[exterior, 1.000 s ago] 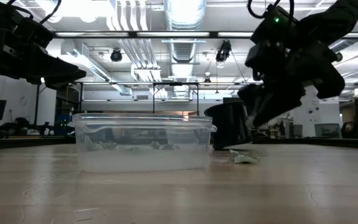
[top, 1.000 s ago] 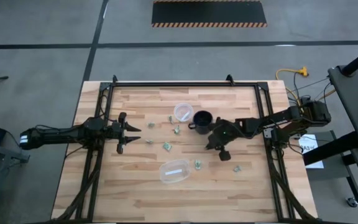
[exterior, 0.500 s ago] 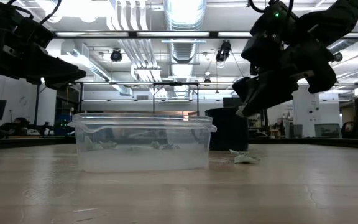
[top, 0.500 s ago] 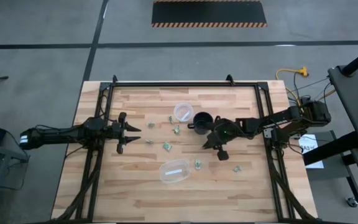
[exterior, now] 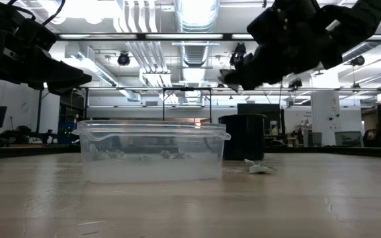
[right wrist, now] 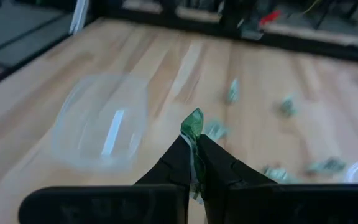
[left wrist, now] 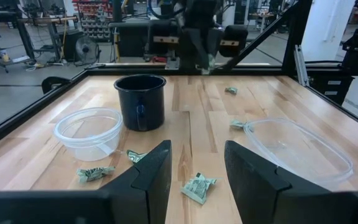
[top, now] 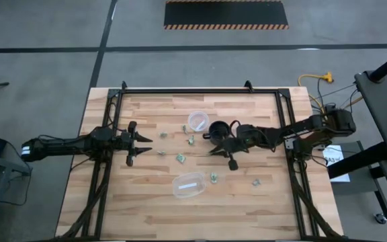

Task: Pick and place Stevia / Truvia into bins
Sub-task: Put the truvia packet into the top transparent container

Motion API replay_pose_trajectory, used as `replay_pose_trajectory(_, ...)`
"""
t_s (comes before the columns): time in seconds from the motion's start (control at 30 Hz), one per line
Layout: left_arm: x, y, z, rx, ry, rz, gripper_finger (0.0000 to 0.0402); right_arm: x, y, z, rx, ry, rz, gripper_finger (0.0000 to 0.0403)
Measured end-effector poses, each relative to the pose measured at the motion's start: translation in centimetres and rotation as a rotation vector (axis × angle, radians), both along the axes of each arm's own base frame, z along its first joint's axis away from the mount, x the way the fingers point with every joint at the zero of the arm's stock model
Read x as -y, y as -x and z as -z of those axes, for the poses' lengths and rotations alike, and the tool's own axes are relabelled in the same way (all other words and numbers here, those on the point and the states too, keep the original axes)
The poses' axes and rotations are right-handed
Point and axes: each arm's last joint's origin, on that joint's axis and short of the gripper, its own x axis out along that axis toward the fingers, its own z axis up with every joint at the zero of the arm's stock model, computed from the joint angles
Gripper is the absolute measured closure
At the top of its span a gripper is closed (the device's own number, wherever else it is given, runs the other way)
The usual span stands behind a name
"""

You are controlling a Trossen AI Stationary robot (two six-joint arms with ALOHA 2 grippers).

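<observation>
Right gripper at frame centre of high view, beside black mug, jaws pinched on green packet, clearest in right wrist view, left gripper parted, round clear cup just left of mug, tabletop.

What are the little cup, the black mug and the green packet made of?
The cup looks like thin clear plastic: the wood shows through it. The mug is glossy black, maybe ceramic or enamel. The packet in the right gripper looks like crinkled paper.

Cup left of mug; tub nearer, packets between.
</observation>
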Motion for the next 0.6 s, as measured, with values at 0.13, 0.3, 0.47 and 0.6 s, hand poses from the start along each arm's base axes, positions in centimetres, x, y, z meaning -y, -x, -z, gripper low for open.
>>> replay_pose_trajectory(0.13, 0.0, 0.0, 0.0, 0.0, 0.0, 0.0, 0.0269, 0.3, -1.0, 0.5, 0.073, 0.008, 0.063, 0.0394)
replay_pose_trajectory(0.3, 0.0, 0.0, 0.0, -0.001, 0.0, 0.0, 0.0269, 2.0, -3.3, 0.8, 0.141, -0.065, 0.148, 0.0394)
replay_pose_trajectory(0.47, 0.0, 0.0, 0.0, 0.0, 0.0, 0.001, 0.0269, 4.2, -6.0, 1.0, 0.144, -0.109, 0.221, 0.0394)
replay_pose_trajectory(0.6, 0.0, 0.0, 0.0, 0.001, 0.0, 0.001, 0.0269, 5.2, -7.1, 1.0, 0.15, -0.101, 0.254, 0.0394)
